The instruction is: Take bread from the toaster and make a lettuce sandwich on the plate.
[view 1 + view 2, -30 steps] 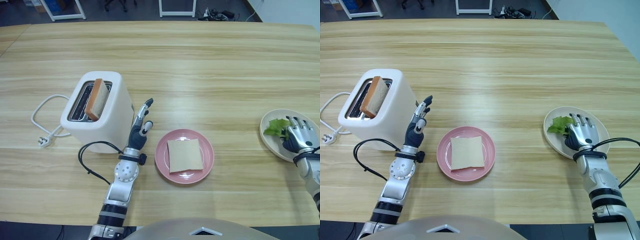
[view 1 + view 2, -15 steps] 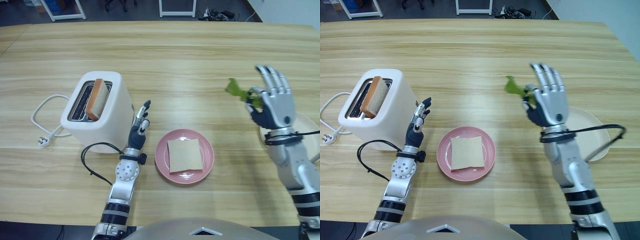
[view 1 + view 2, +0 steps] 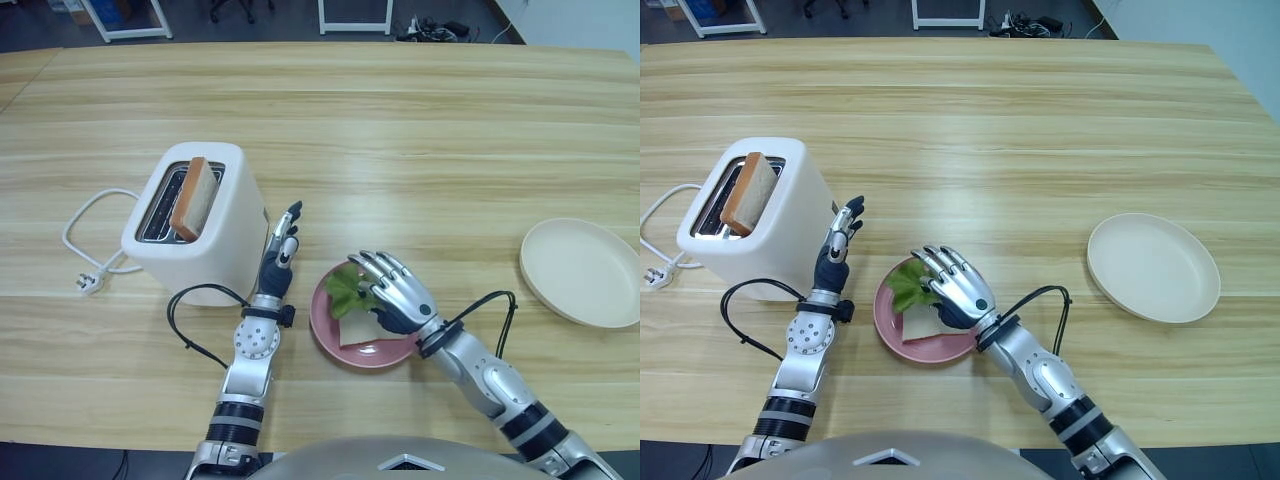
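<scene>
Placement underway: lettuce [image 3: 347, 288] is pinched under the loosely curled fingers of the right robot hand [image 3: 395, 298], low over the bread slice [image 3: 362, 335] on the pink plate [image 3: 326, 345], at the near centre of the desk [image 3: 400, 130]. Fingers straight and empty, the left robot hand [image 3: 281, 252] stands just right of the toaster [image 3: 215, 240], where a second slice [image 3: 190, 200] waits. Recommendation: centre the leaf on the slice, release fully, then lift straight up so nothing drags off.

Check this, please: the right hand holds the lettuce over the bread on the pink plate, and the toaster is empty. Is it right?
Not fully. The toaster is not empty: a slice of bread stands in its slot, as the left eye view shows. The right hand does hold the lettuce over the bread on the pink plate.
</scene>
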Available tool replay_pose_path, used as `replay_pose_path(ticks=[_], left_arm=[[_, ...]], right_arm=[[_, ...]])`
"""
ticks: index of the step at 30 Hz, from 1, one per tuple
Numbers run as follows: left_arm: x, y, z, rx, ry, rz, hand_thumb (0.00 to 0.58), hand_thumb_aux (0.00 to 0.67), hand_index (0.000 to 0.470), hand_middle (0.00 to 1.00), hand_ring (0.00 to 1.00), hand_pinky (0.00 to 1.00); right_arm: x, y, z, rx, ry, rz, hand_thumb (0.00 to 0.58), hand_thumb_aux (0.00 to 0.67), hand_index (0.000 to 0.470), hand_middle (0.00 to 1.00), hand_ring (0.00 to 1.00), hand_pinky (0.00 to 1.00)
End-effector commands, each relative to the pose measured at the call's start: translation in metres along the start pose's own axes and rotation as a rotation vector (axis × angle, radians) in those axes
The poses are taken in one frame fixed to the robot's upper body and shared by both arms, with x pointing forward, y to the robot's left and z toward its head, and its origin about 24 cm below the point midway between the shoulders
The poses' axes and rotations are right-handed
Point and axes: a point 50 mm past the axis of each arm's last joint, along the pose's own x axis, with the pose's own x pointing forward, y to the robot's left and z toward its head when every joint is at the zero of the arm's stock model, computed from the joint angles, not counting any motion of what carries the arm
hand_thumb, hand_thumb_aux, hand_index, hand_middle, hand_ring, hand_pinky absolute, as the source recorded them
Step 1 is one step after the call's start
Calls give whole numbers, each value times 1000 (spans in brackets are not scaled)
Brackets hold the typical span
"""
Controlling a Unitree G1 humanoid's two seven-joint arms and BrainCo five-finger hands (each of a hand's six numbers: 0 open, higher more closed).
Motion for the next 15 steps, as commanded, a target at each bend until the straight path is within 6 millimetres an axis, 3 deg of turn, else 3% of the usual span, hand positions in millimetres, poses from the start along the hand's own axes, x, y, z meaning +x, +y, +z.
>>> replay_pose_path(ticks=[1, 6, 7, 8, 9, 15], left_arm=[[0, -2, -3, 10, 16, -6, 0, 0, 0, 0, 0, 0], [-1, -2, -5, 18, 22, -12, 0, 0, 0, 0, 0, 0], [-1, -2, -6, 20, 24, -13, 0, 0, 0, 0, 0, 0], [-1, -2, -6, 22, 27, -16, 0, 0, 0, 0, 0, 0], [0, -2, -7, 24, 30, -18, 0, 0, 0, 0, 0, 0], [0, -1, -8, 32, 35, -23, 0, 0, 0, 0, 0, 0]], right_arm=[[-4, -13, 1, -25, -1, -21, 580, 670, 470, 0, 0, 0], [-9, -12, 4, -22, 0, 25, 580, 670, 470, 0, 0, 0], [-11, -7, 2, -12, 7, 68, 579, 641, 450, 0, 0, 0], [-14, -3, 1, -10, 6, 125, 506, 431, 302, 0, 0, 0], [-17, 1, 0, -4, 5, 171, 0, 0, 0, 0, 0, 0], [-23, -4, -7, 3, 10, 239, 0, 0, 0, 0, 0, 0]])
